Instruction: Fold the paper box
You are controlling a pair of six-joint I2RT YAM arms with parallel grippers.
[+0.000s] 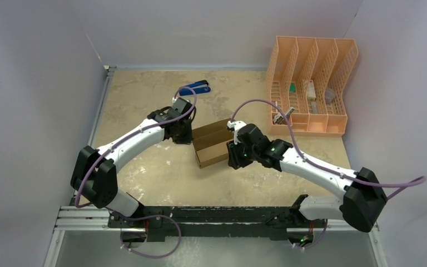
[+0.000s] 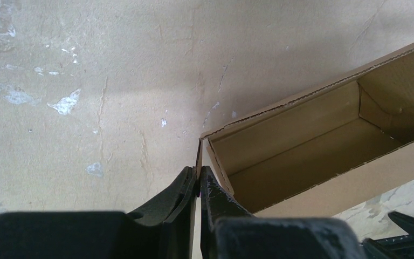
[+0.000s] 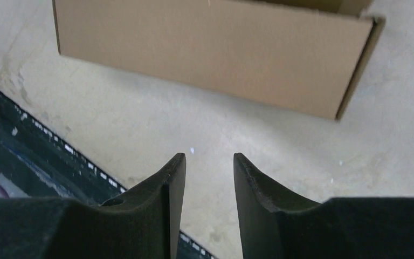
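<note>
Your paper box (image 1: 212, 146) sits mid-table, erected and open-topped. Left gripper (image 2: 198, 186) is clamped on its thin left end wall. Right gripper (image 3: 209, 172) stands parted beside it, not touching. Judged light and easily creased: hold walls near corners.

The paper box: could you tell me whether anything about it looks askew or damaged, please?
No damage shows. The paper box lies skewed to the table edge, top open; the left gripper pinches its end wall, the right gripper is open, not touching it.
</note>
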